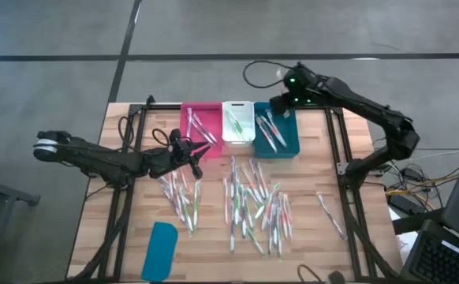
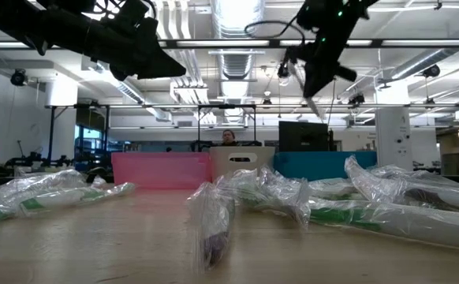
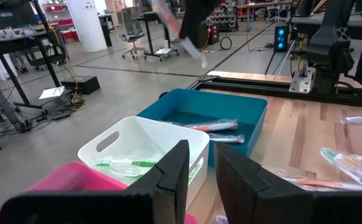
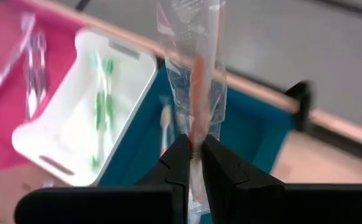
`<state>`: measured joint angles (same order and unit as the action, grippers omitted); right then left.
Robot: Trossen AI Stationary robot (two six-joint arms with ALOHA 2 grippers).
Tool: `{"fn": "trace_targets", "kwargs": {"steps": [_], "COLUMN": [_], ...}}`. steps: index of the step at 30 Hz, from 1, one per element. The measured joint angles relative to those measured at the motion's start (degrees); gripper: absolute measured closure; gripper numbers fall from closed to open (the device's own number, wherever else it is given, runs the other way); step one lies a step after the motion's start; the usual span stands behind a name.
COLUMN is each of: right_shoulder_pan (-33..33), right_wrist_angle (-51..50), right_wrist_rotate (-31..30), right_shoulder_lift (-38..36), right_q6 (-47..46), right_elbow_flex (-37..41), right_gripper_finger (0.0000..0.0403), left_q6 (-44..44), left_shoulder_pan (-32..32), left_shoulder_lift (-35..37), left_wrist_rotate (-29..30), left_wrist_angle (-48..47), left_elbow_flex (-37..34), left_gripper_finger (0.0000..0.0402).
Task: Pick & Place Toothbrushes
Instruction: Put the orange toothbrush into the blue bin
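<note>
Right gripper, pinched on a wrapped orange toothbrush, hangs over the teal bin for colour-matched dropping; left gripper, narrowly parted and empty, near the pink bin.

Robotics lab / open-plan industrial workspace. Exposed ceiling ducts and strip lights in low view. Polished concrete floor with taped lines. Rolling desks, office chair, monitors, cables on floor. Person seated at far desk. Wooden worktable on black metal frame, laptop alongside.
</note>
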<state>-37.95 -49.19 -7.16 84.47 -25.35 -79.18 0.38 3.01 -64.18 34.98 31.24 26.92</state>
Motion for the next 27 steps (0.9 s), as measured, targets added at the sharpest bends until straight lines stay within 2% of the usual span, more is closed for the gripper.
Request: {"fn": "trace_targets", "kwargs": {"steps": [10,20,27], "right_shoulder_pan": [-2.8,-4.4,-4.3], "right_wrist_angle": [-0.9,-8.4,-9.4], "right_wrist_rotate": [12.2,13.5,13.4], "right_shoulder_lift": [11.4,17.4,20.4], "right_q6": [-2.5,-4.1,-4.7], "right_elbow_flex": [0.0,0.1,0.2], "right_gripper_finger": [0.038,0.038,0.038], "left_q6": [0.0,0.0,0.0], "left_shoulder_pan": [0.0,0.0,0.0], "left_shoulder_lift": [0.0,0.0,0.0], "left_wrist_rotate": [0.0,0.0,0.0], "left_wrist_angle": [-0.2,-0.3,-0.3], "left_elbow_flex": [0.0,0.0,0.0], "left_gripper_finger": [0.0321,0.0321,0.0321]}}
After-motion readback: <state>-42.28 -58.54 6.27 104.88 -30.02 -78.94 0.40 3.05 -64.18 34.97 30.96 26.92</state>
